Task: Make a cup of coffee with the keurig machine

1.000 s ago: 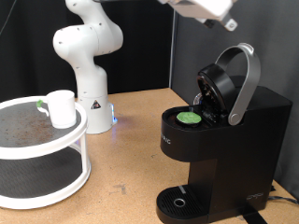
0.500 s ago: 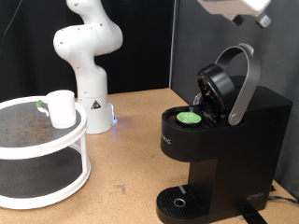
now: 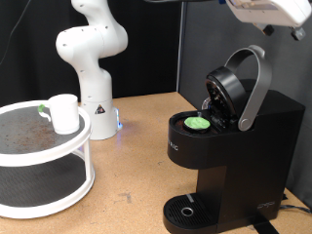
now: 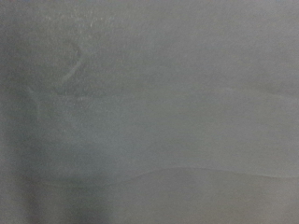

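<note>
The black keurig machine [image 3: 239,151] stands at the exterior view's right with its grey arched lid handle [image 3: 255,86] raised and the lid open. A pod with a green top [image 3: 199,123] sits in the open holder. The small white cup [image 3: 64,113] stands on the top shelf of a round white rack [image 3: 44,161] at the exterior view's left. Only part of the white hand [image 3: 273,12] shows at the exterior view's top right, high above the machine; its dark fingertips show below it. The wrist view shows only a blurred grey surface.
The white robot arm base [image 3: 94,68] stands at the back behind the rack. The round drip tray [image 3: 185,212] sits at the machine's foot. A wooden tabletop [image 3: 136,166] lies between rack and machine. A dark curtain forms the backdrop.
The hand has moved up and toward the exterior view's right, leaving most of it out of frame. The machine, pod and cup have not moved.
</note>
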Action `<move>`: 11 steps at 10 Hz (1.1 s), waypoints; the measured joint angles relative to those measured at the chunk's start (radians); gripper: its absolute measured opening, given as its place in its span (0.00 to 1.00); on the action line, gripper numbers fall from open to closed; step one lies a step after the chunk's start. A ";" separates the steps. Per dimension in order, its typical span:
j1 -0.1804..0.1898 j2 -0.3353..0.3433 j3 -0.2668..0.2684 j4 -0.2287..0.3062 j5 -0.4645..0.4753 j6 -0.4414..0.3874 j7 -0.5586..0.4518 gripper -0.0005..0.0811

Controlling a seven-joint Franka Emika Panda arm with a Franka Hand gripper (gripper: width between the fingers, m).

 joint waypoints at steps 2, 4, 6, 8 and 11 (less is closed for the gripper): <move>0.000 0.021 0.016 0.000 -0.012 0.033 0.000 0.96; -0.001 0.026 0.020 -0.008 -0.025 0.047 -0.004 0.74; -0.003 0.026 0.016 -0.019 -0.040 0.039 -0.014 0.52; -0.011 0.023 0.007 -0.034 -0.055 0.026 -0.045 0.29; -0.025 0.007 -0.020 -0.053 -0.042 0.005 -0.114 0.03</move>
